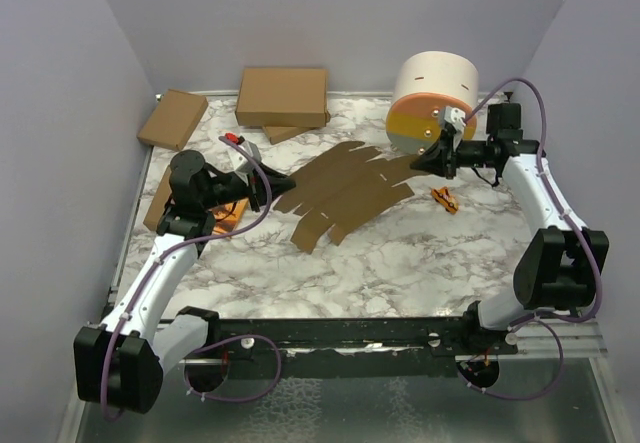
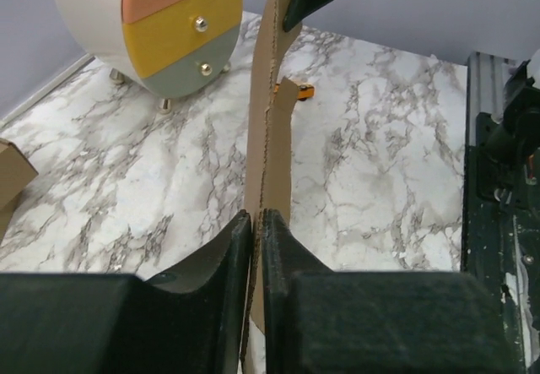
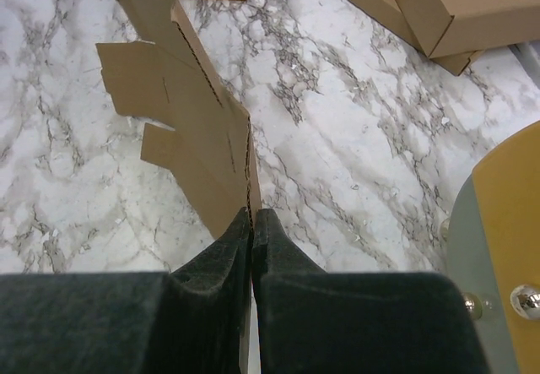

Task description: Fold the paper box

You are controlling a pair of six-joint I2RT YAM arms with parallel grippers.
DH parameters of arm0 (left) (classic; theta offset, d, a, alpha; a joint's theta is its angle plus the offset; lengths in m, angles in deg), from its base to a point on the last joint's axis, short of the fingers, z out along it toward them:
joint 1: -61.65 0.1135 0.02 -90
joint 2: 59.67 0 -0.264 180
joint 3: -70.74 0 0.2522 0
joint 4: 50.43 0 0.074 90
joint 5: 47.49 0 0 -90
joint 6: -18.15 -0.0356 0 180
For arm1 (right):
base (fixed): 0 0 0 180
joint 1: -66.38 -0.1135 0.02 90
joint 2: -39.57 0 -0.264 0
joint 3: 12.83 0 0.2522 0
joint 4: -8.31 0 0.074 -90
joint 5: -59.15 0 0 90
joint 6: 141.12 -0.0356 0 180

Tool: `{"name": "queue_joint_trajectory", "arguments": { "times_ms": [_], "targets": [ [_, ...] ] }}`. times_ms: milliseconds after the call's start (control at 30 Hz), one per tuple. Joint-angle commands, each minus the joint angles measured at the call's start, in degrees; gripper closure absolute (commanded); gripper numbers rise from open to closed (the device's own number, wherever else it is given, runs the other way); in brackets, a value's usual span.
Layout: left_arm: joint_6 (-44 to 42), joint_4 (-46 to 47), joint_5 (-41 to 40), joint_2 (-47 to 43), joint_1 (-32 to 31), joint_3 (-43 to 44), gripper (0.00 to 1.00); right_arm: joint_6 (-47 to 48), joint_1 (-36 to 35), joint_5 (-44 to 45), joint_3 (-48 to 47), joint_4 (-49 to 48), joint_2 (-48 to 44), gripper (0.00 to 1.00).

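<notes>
Handling of the paper box [image 1: 350,191]: judged from its thin edge-on profile in both wrist views, the die-cut is light and springy. It is stiff enough to span between two holds, yet likely to bow or crease if the holds twist against each other. The matt brown face should give fair friction, but the narrow tabs look easy to bend or tear. The soundest holds are therefore on the solid panel margins beside a score line, not on the tab tips.

Position: the blank is over the middle of the marbled bench [image 1: 400,263], its long axis running from about 8 o'clock to 2 o'clock in the overhead view. It is held well clear of the surface.

Grip: the left claw [image 1: 283,185] is just opening around the sheet's 9 o'clock end. The right claw [image 1: 418,163] is clenched on the 2 o'clock end. In each wrist view the cardboard passes straight between the jaws.

Appearance: plain brown card, flat and unfolded, with a notched outline of flaps along its 6 o'clock side, short slots in the panels and a perforated score line along its length.

Surroundings: a round drawer unit [image 1: 432,98] at 1 o'clock and closed cartons [image 1: 282,96] at 11 o'clock.
</notes>
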Motion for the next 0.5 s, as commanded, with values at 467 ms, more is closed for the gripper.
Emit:
{"name": "queue_joint_trajectory", "arguments": {
  "times_ms": [467],
  "targets": [
    [-11.0, -11.2, -6.8, 0.2, 0.0, 1.3, 0.75, 3.8, -0.1, -0.9, -4.8, 8.6, 2.3, 0.99]
  ]
}}
